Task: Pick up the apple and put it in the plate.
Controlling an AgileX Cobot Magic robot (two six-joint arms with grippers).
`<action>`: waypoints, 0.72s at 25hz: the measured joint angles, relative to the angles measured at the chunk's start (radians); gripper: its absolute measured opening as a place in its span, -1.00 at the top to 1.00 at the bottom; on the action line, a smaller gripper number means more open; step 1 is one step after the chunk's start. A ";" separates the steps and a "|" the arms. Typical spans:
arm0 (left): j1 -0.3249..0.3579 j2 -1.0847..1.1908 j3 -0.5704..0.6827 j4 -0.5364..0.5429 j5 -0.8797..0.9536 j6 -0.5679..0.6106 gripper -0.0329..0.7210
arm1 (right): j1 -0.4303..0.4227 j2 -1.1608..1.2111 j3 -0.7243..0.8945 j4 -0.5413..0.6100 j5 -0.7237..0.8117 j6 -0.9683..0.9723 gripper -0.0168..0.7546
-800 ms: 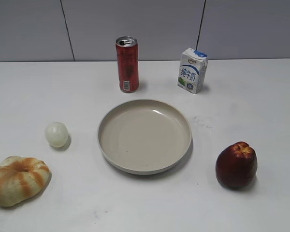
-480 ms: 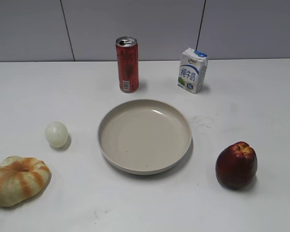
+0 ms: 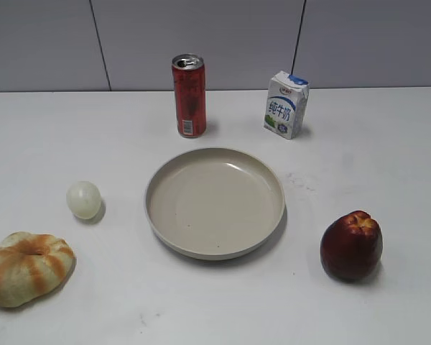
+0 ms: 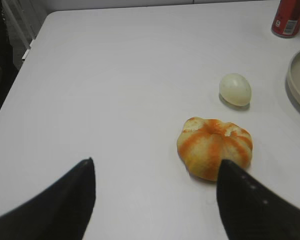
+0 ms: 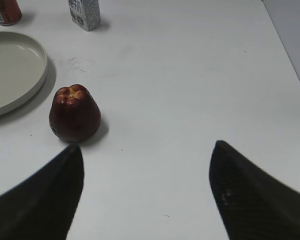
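A dark red, slightly elongated apple with a yellowish lumpy top is seen standing upright on the white bench, toward its near right corner and untouched. A large round shallow beige-cream plate with a raised rim is set at the middle of the bench, apart from the apple and holding nothing. Toward the far edge, a tall red drink can and a small white and blue milk carton are placed upright, well apart from each other. A small pale whitish-green ball is found toward the left edge, and a tan bread roll with orange stripes lies near the near left corner. In the right wrist view, the right gripper is shown with its dark fingers spread wide and nothing between them, the apple lying ahead and left of them. In the left wrist view, the left gripper is likewise spread apart and unloaded, with the roll just ahead of its right finger.
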 joint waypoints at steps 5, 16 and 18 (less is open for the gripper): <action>0.000 0.000 0.000 0.000 0.000 0.000 -0.60 | 0.000 0.000 0.000 0.000 0.000 0.000 -0.57; 0.000 0.000 0.000 0.000 0.000 0.000 -0.60 | 0.000 0.000 0.000 -0.009 0.000 0.000 -0.57; 0.000 0.000 0.000 0.000 0.000 0.000 -0.60 | 0.000 0.000 0.000 -0.008 0.000 0.000 -0.57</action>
